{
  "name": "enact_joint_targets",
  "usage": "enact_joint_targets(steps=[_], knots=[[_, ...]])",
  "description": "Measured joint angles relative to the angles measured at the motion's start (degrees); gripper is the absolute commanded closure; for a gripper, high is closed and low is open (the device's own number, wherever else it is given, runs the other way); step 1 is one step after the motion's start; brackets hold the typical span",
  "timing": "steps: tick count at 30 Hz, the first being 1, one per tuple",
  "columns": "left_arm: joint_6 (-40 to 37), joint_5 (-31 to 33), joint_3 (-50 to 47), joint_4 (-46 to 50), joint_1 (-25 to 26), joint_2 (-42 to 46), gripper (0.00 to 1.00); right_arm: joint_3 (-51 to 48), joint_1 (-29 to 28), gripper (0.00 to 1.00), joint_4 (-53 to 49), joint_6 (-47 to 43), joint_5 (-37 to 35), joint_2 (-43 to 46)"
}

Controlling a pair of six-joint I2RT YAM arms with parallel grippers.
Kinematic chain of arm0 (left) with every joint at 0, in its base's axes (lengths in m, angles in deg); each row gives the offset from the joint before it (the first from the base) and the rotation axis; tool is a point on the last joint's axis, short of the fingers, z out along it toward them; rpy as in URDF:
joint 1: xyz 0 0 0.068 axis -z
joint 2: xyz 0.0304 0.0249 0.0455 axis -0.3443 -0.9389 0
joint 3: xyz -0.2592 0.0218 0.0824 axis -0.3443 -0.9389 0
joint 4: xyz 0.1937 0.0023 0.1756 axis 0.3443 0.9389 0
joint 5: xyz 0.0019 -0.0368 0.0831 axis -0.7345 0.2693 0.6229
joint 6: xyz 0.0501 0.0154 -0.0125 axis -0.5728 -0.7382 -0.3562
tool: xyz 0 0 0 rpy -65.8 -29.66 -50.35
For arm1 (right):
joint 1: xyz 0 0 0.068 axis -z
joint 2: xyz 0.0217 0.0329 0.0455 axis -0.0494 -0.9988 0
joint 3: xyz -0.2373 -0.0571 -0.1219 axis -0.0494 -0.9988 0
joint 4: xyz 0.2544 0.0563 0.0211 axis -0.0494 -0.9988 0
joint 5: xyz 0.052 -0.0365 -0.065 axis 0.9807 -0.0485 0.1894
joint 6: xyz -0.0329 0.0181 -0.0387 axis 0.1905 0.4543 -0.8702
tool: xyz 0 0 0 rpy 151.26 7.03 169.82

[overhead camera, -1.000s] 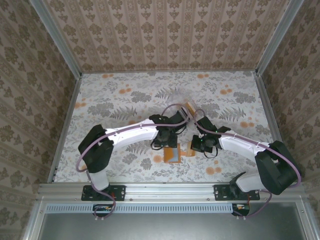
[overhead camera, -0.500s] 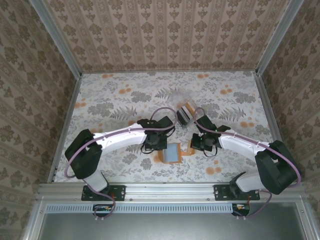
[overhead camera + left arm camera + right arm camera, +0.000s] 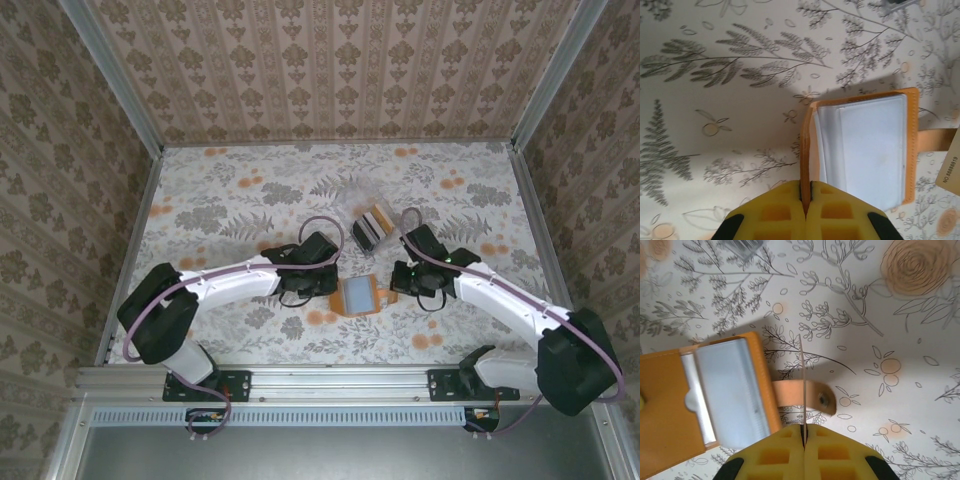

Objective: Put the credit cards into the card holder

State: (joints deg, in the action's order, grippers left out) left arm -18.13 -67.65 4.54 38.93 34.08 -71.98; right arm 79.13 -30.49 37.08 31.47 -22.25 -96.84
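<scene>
Progress is judged to be partial. No card is clearly seen in the light grey plastic sleeves of the card holder (image 3: 665,400), which is laid open on the table just ahead and to the right of the left gripper (image 3: 806,189). A paler edge is seen beside those sleeves and may be a card, though this cannot be told for certain. The left gripper's fingers are pressed together on an orange flap of the holder, which is seen edge-on and raised upright, so that the pockets are exposed.

The right gripper (image 3: 803,430) is likewise closed tight. A thin card (image 3: 802,375) is pinched by its near end and held on edge, straight ahead of the fingertips and over the holder's tan strap (image 3: 812,395). The open pocket lies to that gripper's left, near the card but apart from it, so this card is not yet inserted.

Farther out, beyond both grippers, more stacked cards (image 3: 375,222) are seen in a clear box (image 3: 358,236). Several insertions are therefore judged to be left: first the pinched card, then those to be fetched from the box.
</scene>
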Motion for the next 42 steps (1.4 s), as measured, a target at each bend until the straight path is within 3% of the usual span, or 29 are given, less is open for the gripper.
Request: enact_joint_targets(steps=[6,22,42], knots=[[0.3,-1.3,-1.3,-3.2,-0.4,-0.3,1.0,0.9,0.4,1.0,-1.5,-1.4,0.5,3.1],[-0.2,-2.9,-1.2,-4.5,-0.7,-1.5,1.0,0.9,0.4,1.0,2.0,-4.7,6.1,0.3],[-2.0,-5.0,0.6,-4.4,-0.7,-3.0,0.97,-1.1,0.4,1.0,7.6,-5.5,6.9,-8.1]])
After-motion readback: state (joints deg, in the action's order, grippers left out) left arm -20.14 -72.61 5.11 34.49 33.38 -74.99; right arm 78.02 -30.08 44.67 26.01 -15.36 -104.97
